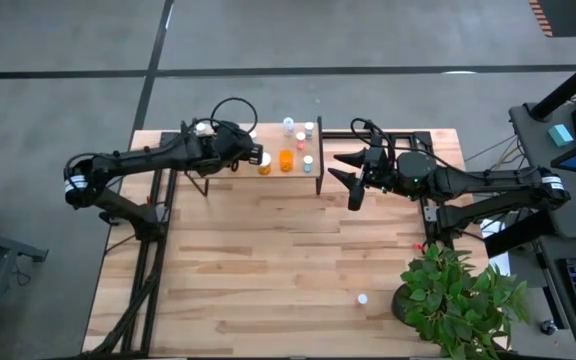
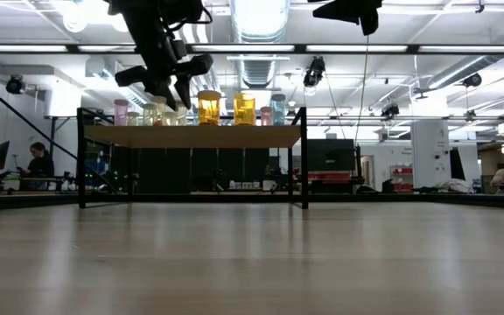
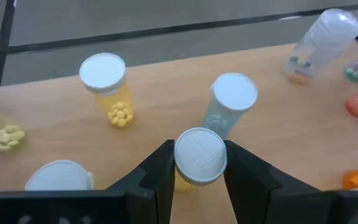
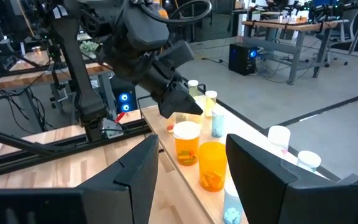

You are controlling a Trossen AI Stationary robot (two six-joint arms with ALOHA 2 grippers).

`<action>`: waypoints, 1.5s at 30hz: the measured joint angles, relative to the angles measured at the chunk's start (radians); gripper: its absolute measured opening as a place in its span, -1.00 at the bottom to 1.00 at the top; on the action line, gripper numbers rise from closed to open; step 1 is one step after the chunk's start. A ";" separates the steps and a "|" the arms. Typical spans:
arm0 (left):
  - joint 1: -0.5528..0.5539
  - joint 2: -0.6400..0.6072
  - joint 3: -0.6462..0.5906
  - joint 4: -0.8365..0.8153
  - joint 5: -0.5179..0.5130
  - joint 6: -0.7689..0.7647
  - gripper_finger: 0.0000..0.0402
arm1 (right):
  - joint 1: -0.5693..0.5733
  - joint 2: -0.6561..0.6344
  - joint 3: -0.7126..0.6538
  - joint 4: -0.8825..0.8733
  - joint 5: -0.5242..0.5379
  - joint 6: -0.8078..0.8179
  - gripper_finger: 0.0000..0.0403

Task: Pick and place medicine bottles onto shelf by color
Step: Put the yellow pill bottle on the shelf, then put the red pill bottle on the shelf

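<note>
Bottle (image 3: 199, 157) stands upright on the shelf (image 1: 278, 170) among the other bottles, its white cap clasped between the left fingers (image 3: 157, 171). Release means lifting straight up. Right fingers (image 1: 353, 172) hover spread and empty beside the shelf.

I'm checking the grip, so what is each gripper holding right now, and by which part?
The left gripper holds a yellow medicine bottle just under its white cap, over the shelf. The right gripper is open, holding nothing.
</note>
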 joint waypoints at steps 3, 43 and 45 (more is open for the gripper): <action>0.000 -0.001 -0.002 0.017 0.000 0.001 -0.49 | 0.000 0.000 0.000 0.000 0.000 0.000 -0.12; 0.000 -0.073 0.014 -0.042 0.116 0.033 -0.11 | 0.000 -0.001 0.001 -0.003 0.000 0.049 -0.12; 0.000 -0.095 0.021 -0.038 0.116 0.043 -0.11 | 0.000 0.000 0.002 -0.008 -0.001 0.110 -0.12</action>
